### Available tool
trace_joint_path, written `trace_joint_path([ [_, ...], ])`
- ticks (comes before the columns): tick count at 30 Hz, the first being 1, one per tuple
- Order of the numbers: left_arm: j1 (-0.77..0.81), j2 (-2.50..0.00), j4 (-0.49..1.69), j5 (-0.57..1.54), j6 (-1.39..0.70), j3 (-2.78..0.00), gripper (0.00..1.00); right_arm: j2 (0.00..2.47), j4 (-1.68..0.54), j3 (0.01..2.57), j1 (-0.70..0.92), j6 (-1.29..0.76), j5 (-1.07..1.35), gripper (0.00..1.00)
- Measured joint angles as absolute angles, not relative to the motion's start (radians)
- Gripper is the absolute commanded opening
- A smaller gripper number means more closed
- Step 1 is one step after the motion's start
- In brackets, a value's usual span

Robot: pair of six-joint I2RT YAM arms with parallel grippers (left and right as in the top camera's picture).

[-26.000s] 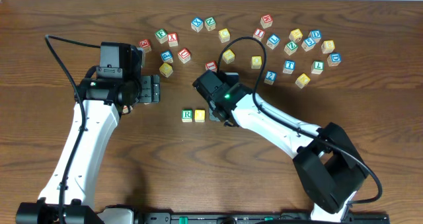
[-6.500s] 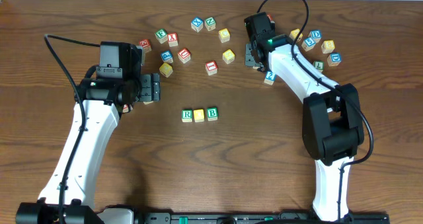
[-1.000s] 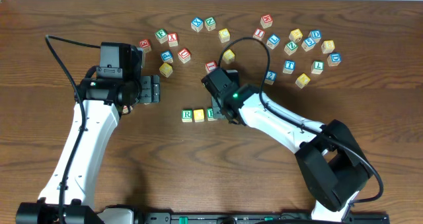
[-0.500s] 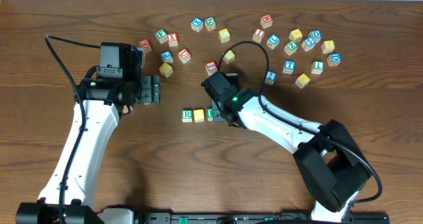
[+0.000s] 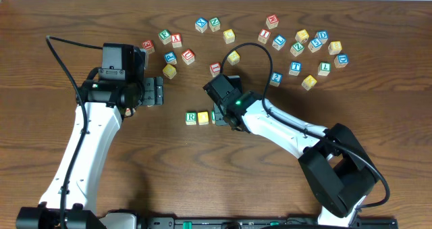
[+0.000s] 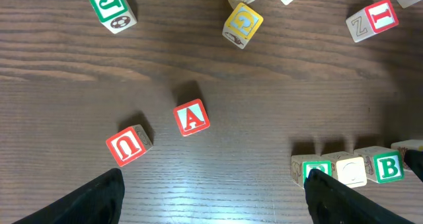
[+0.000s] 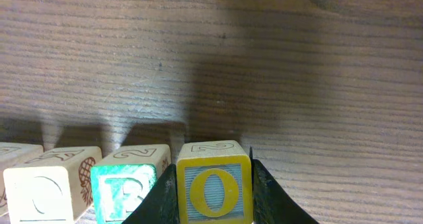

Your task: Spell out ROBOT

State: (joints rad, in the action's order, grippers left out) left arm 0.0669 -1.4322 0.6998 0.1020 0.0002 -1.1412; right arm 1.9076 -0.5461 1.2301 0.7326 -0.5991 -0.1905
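A row of blocks lies mid-table: green R (image 5: 191,117), yellow O (image 5: 203,118) and green B (image 5: 215,115). My right gripper (image 5: 227,114) stands at the row's right end, shut on a yellow-and-blue O block (image 7: 215,183). In the right wrist view this O block sits right beside the B block (image 7: 125,187), and whether they touch is unclear. My left gripper (image 5: 156,92) is open and empty to the left of the row. The left wrist view shows its open fingers (image 6: 215,197) with the R block (image 6: 316,171), the first O block (image 6: 350,171) and the B block (image 6: 387,166).
Several loose letter blocks are scattered along the back of the table, among them a blue T (image 5: 295,67), a red I (image 5: 215,68) and a yellow block (image 5: 233,57). A red A (image 6: 192,117) and a red U (image 6: 127,145) lie near my left gripper.
My right gripper has moved a little to the left with the O block, closing on the right end of the row. The left arm has not moved.
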Motion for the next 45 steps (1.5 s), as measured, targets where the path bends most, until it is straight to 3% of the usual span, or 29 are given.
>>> trace_joint_path([
  [30, 0.067, -1.432, 0.7, 0.102, 0.001, -1.141, 0.86, 1.927, -0.521, 1.221, 0.733, -0.599, -0.191, 0.18],
  [45, 0.067, -1.432, 0.7, 0.102, 0.001, -1.141, 0.86, 1.931, -0.518, 1.221, 0.733, -0.599, -0.191, 0.32],
])
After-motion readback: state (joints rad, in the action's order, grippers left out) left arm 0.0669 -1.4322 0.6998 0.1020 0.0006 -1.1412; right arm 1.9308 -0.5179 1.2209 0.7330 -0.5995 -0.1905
